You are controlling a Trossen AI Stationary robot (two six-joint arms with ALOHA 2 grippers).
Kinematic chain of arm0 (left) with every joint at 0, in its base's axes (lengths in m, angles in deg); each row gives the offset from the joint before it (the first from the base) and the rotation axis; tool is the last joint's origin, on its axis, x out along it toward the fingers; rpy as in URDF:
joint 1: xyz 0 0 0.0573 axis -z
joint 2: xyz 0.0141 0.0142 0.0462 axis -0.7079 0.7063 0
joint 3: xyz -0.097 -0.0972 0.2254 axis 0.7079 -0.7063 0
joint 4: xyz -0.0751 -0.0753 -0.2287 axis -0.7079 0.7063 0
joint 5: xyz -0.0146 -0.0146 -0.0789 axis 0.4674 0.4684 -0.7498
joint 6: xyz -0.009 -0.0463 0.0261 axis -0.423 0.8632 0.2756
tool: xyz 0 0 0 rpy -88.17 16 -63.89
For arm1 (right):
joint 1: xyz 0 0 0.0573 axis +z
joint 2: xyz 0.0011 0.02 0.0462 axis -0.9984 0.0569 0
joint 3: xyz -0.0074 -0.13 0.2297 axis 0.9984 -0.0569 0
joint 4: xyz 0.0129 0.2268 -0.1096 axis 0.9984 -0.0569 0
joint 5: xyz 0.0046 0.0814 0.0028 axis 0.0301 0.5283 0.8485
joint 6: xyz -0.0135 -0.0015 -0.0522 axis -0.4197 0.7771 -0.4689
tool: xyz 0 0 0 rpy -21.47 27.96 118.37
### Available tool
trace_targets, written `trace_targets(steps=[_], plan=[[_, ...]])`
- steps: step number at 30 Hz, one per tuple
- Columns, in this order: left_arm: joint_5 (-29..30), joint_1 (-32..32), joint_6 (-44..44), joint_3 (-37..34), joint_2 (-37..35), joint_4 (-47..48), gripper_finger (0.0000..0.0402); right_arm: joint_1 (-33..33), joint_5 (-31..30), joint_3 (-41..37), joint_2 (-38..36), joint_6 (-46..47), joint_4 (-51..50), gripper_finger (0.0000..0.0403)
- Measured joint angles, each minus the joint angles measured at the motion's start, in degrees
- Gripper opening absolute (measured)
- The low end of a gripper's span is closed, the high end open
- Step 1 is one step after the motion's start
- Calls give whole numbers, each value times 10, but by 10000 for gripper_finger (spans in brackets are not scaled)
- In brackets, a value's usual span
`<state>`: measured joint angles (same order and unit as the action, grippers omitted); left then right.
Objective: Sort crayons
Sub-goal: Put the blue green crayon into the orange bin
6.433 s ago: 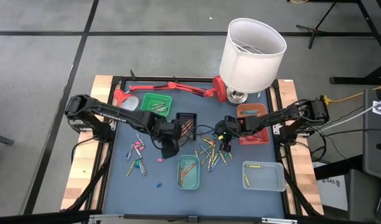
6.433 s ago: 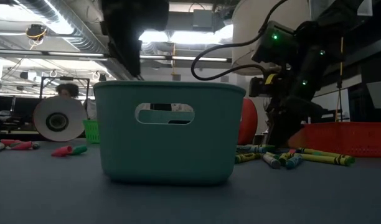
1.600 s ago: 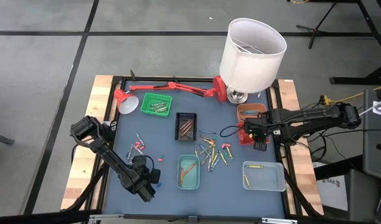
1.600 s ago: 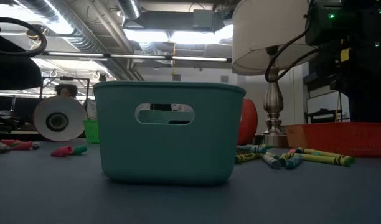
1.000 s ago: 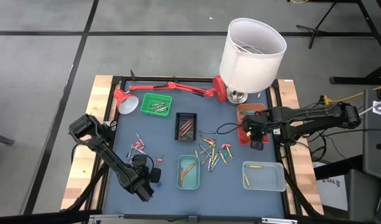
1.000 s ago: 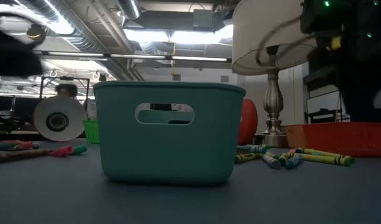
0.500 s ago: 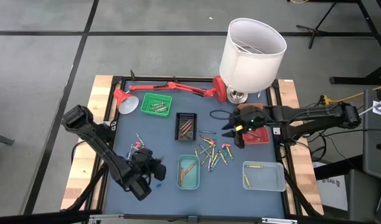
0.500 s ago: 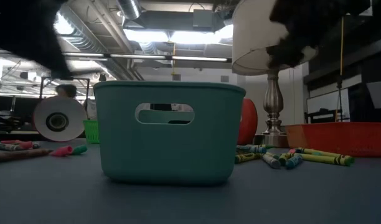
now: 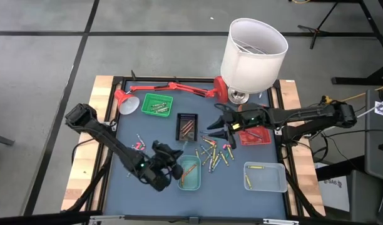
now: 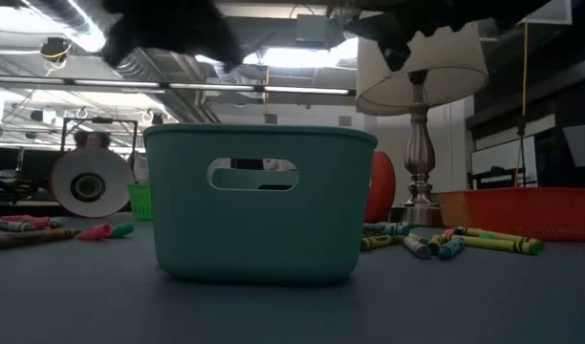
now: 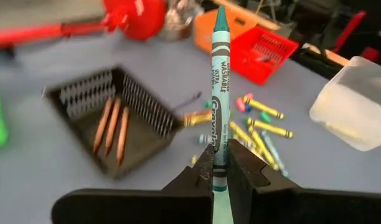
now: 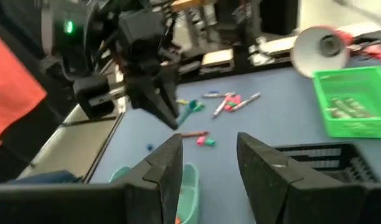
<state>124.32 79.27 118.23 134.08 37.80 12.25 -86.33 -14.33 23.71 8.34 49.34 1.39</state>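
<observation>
Teal-green wax crayon carried inward from the surface's near-left, now clamped upright in left tool beside teal plastic tray, black mesh tray holding three brown crayons, right tool fingers apart above scattered loose crayons

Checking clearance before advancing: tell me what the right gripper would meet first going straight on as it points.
Probably the black tray, just ahead of the open right gripper; depth is unclear, so it might pass above it.
</observation>
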Motion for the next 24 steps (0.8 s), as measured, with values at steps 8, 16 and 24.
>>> trace_targets(steps=[8, 16, 24], plan=[[-60, -56, -259, 0, 0, -189, 6, 0, 74, 0, 65, 0, 83, 150], [-102, -87, -361, 0, 0, -265, 6, 0, 132, 0, 73, -14, 126, 150], [-137, -116, -401, 0, 0, -305, 6, 0, 127, 0, 73, -15, 170, 150]])
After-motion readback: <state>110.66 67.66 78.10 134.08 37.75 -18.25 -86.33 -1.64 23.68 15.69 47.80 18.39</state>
